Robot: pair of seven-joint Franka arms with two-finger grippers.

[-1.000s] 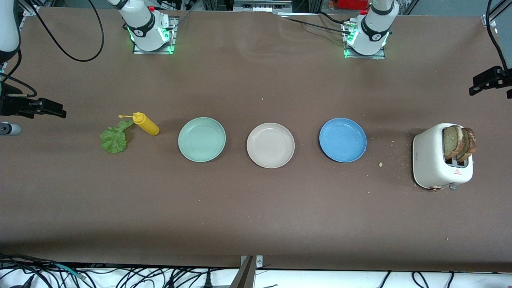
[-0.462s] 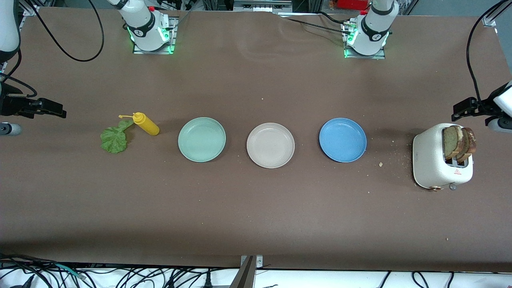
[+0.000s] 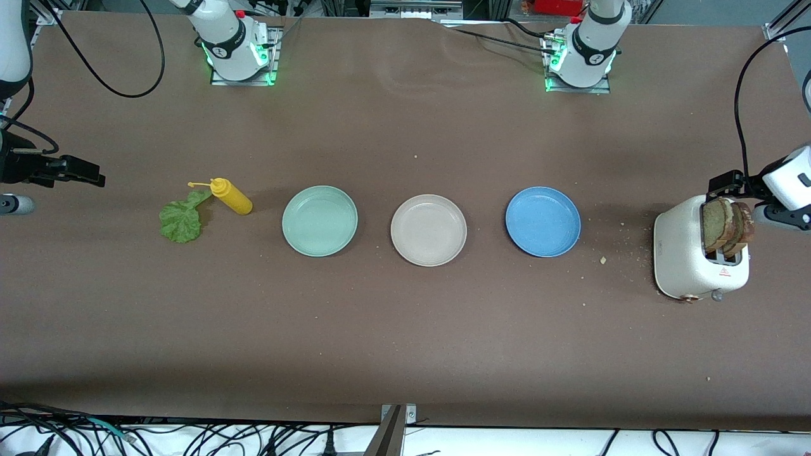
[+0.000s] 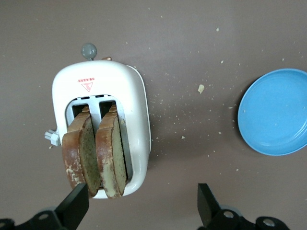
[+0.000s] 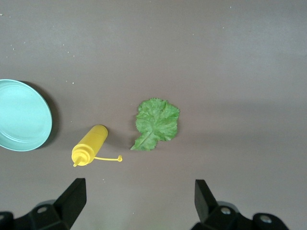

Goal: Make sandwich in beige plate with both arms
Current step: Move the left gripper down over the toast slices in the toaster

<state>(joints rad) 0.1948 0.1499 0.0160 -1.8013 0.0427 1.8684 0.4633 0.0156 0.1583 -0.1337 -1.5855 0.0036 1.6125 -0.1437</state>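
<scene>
The beige plate (image 3: 428, 230) lies bare in the middle of the table. Two toasted bread slices (image 3: 727, 225) stand upright in the white toaster (image 3: 684, 253) at the left arm's end; the left wrist view shows the bread slices (image 4: 96, 153) in the toaster's (image 4: 134, 96) slots. My left gripper (image 3: 723, 187) hangs open over the toaster's edge, and in its wrist view the left gripper (image 4: 140, 206) has one finger (image 4: 74, 205) above the end of a slice, holding nothing. The green lettuce leaf (image 3: 180, 220) (image 5: 156, 122) lies flat toward the right arm's end. My right gripper (image 3: 85, 175) (image 5: 139, 199) waits open over the table there.
A mint-green plate (image 3: 320, 220) (image 5: 21, 115) and a blue plate (image 3: 543, 221) (image 4: 276, 112) flank the beige one. A yellow squeeze bottle (image 3: 231, 196) (image 5: 90, 143) lies on its side touching the lettuce's stem. Crumbs (image 3: 603, 259) are scattered between the blue plate and the toaster.
My left gripper has come in from the table's end and down toward the toaster, still above the bread slices. The right arm, plates, lettuce and bottle have not moved.
</scene>
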